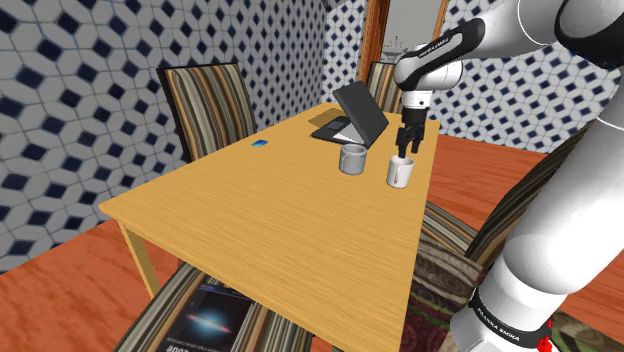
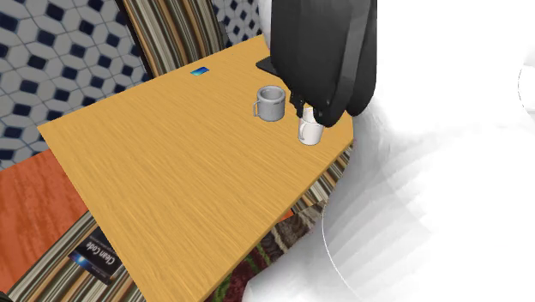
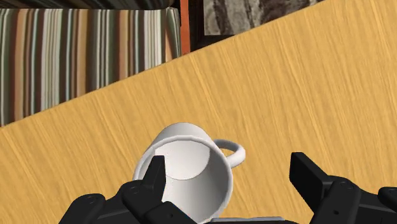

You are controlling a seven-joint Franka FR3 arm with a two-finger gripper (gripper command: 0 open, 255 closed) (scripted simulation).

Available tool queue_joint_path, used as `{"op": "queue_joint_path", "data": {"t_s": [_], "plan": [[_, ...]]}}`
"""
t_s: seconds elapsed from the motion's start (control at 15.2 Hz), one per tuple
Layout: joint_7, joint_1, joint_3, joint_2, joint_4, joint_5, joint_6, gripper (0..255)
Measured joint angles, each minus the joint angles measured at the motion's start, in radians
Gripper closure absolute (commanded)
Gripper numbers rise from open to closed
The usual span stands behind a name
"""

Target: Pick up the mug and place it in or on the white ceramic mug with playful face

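A white mug (image 1: 400, 172) (image 2: 309, 132) stands upright near the table's edge on the shoulder view's right. A grey mug (image 1: 352, 159) (image 2: 271, 103) stands upright just beside it, toward the table's middle. My black gripper (image 1: 407, 148) hangs straight down over the white mug, open. In the wrist view the white mug (image 3: 184, 165) shows its hollow inside and its handle (image 3: 233, 151). One finger (image 3: 154, 175) is over the mug's mouth and the other finger (image 3: 306, 178) is out past the handle, so the gripper (image 3: 230, 177) straddles the handle-side wall without clasping it.
An open dark laptop (image 1: 350, 117) sits behind the mugs at the far end of the wooden table (image 1: 250, 210). A small blue object (image 1: 259, 145) (image 2: 200, 71) lies near the far edge. Striped chairs (image 1: 208, 105) stand around the table; a magazine (image 2: 94, 256) lies on a near one.
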Motion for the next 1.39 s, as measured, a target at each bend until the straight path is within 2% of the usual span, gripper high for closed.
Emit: {"op": "queue_joint_path", "data": {"t_s": [0.4,0.92,1.32,1.39], "plan": [[-0.144,-0.050,-0.041,0.225,0.186,0.082,0.012,0],[-0.175,-0.064,-0.039,0.285,0.144,0.110,0.105,0],[-0.175,-0.064,-0.038,0.289,0.136,0.113,0.116,0],[-0.175,-0.064,-0.038,0.289,0.136,0.113,0.116,255]]}}
